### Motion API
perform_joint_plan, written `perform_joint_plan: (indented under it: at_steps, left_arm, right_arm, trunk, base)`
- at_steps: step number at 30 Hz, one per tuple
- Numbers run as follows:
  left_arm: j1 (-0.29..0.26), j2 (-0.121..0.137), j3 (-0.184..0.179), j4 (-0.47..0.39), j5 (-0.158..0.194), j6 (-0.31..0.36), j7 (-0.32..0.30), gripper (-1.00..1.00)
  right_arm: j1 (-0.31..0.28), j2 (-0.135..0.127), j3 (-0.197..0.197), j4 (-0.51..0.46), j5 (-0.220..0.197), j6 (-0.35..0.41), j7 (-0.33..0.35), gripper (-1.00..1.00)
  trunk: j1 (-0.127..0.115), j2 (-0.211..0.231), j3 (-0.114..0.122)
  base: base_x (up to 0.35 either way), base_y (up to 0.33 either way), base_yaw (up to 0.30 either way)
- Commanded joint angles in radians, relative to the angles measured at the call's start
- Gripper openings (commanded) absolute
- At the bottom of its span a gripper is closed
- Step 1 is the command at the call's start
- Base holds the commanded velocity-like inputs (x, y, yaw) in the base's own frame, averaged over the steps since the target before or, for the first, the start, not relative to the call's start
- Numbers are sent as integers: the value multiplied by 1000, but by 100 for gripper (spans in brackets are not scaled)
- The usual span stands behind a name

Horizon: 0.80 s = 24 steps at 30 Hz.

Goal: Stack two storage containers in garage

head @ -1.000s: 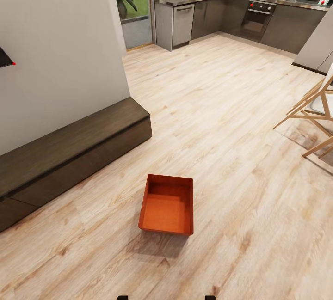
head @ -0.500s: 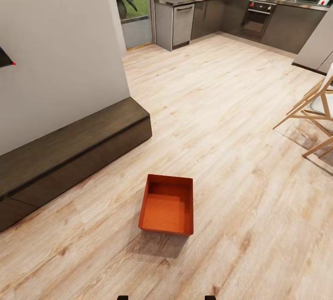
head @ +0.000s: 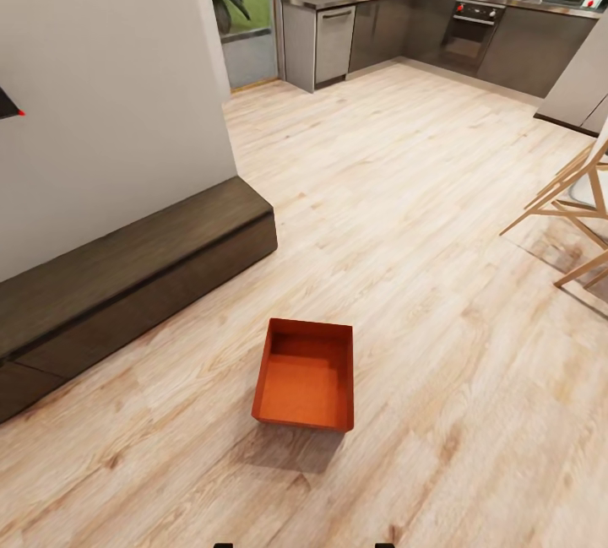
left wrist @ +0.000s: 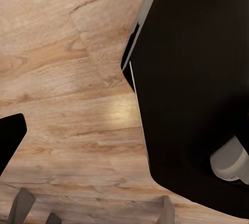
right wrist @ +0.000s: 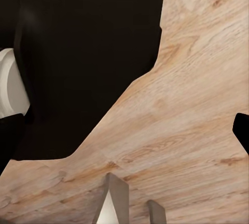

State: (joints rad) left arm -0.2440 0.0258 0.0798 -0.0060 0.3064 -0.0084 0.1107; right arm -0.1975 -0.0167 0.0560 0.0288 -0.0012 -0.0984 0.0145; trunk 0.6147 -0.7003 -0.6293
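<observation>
One orange-red storage container [head: 306,374] sits lidless and empty on the light wood-plank floor [head: 439,219] of the living room, straight ahead and close in the head view. No gripper is near it. In the left wrist view my left gripper [left wrist: 93,212] hangs over bare planks, its grey fingertips [left wrist: 166,211] far apart with nothing between them. My right gripper [right wrist: 136,206] also points down at the planks; two grey finger parts [right wrist: 117,197] stand close together, and how wide the jaws stand is unclear.
A long low dark cabinet [head: 127,265] runs along the beige wall [head: 110,84] at the left. A wooden chair [head: 574,202] stands at the right edge. A dark-cabinet kitchen [head: 439,24] lies far ahead. Black robot body parts [left wrist: 197,79] sit beside both grippers.
The head view has tilted very slightly. The container and both grippers have not moved.
</observation>
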Motion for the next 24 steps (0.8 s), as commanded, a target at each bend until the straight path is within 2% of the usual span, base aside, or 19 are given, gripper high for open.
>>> perform_joint_plan:
  at_steps: [1,24]
  left_arm:
    - [0,0,8,0,0,-1,2,100]
    - [0,4,9,1,0,-1,2,100]
  right_arm:
    - [-1,0,5,3,0,-6,1,100]
    - [-1,0,7,3,1,-7,0,100]
  trunk:
    - [4,-8,-4]
    - [92,-169,-76]
  base:
    - [0,0,0]
    - [0,0,0]
